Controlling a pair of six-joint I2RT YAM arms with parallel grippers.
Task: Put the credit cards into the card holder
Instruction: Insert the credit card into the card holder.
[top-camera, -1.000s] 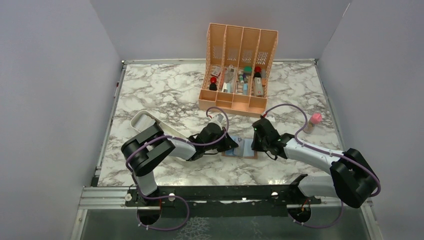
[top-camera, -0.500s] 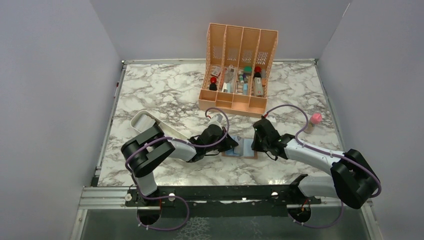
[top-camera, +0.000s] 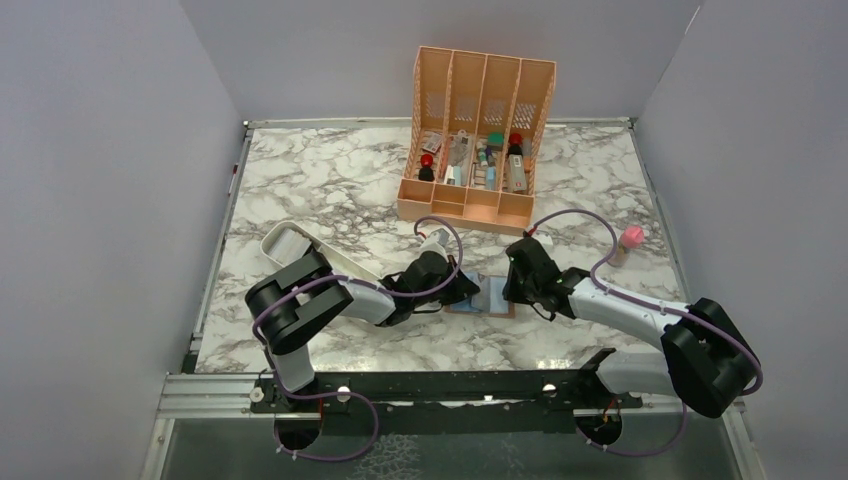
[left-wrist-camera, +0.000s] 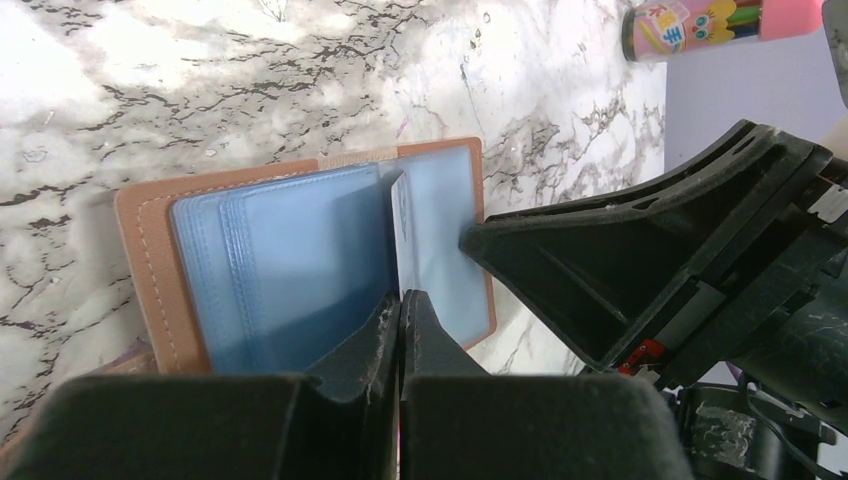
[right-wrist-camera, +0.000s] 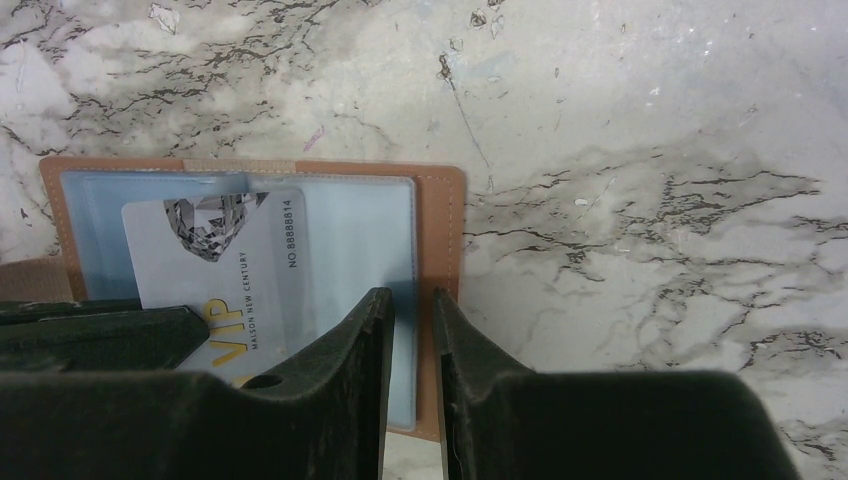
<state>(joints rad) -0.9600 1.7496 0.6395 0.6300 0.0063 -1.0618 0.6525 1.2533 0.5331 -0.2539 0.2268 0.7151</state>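
On the credit card (right-wrist-camera: 215, 270) we read "VIP" in gold, "NEW CENTURY" and "NO 88888814" along one side, w/ a faceted diamond graphic in a top corner. The pink-capped tube (left-wrist-camera: 700, 20) has a colourful cartoon print; its lettering is too small to read.

The card holder (top-camera: 487, 296) lies open on the marble table (top-camera: 320, 180), its brown rim framing light blue sleeves. The left gripper (left-wrist-camera: 400, 300) comes in from the holder's left, jaws together and clamped on the card. The card stands over the holder's middle, about at the fold. The right gripper (right-wrist-camera: 412, 300) comes in from the holder's right, jaws a little apart w/ nothing between them, and one tip touches the right-hand sleeve.

Room: there is bare marble past the holder's far edge and past its right edge. The peach organizer (top-camera: 480, 90) is well behind the holder, the white tray (top-camera: 285, 240) well off to its left, and the tube well off to its right.

Hard to see: from above, both grippers cover part of the holder, and we can't make out the card there. In the left wrist view the card is edge-on, just a thin pale strip. In the right wrist view its lower left corner is hidden under a left finger, so the print there is cut off. We can't tell whether the card's bottom edge is inside a sleeve.
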